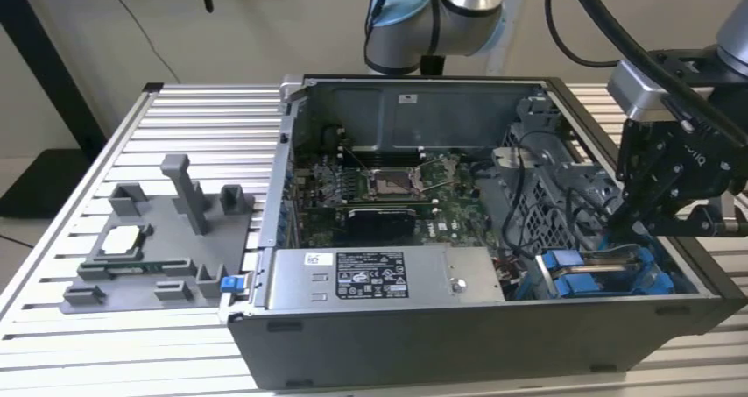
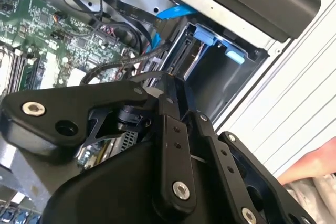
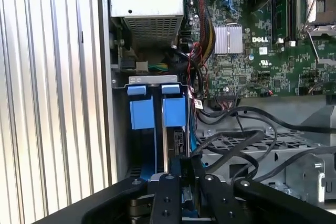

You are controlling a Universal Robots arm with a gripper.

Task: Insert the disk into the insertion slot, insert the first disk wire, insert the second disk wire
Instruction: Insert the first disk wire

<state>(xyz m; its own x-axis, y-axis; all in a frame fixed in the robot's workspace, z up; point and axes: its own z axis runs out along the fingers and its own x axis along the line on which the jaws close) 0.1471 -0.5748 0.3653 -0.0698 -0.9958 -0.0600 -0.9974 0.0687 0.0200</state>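
The insertion slot [image 1: 602, 279] is the grey bay with blue tabs at the case's front corner, on the exterior view's right; its rim [image 3: 152, 80] and dark inside [image 2: 220, 77] show in both wrist views. The blue-framed disk [image 3: 174, 113] stands on edge inside it, with its connector end [image 2: 181, 52] facing my gripper. My black gripper [image 1: 617, 228] hangs just over the bay. Its fingers [image 3: 167, 198] meet at the tip, and the gripper [image 3: 184, 164] is shut on the black plug of a disk wire [image 3: 231, 145] right at the disk's end. In the second wrist view the gripper [image 2: 170, 85] hides the contact.
Beside the bay lies a long grey metal box [image 1: 368, 277] with a sticker. The green motherboard [image 1: 386, 187] fills the case floor, with loose black cables [image 2: 113, 66] and a blue flat cable [image 2: 176, 11] nearby. A grey tray of part holders [image 1: 164, 239] sits on the slatted table. A person's hand [image 2: 315, 163] is close.
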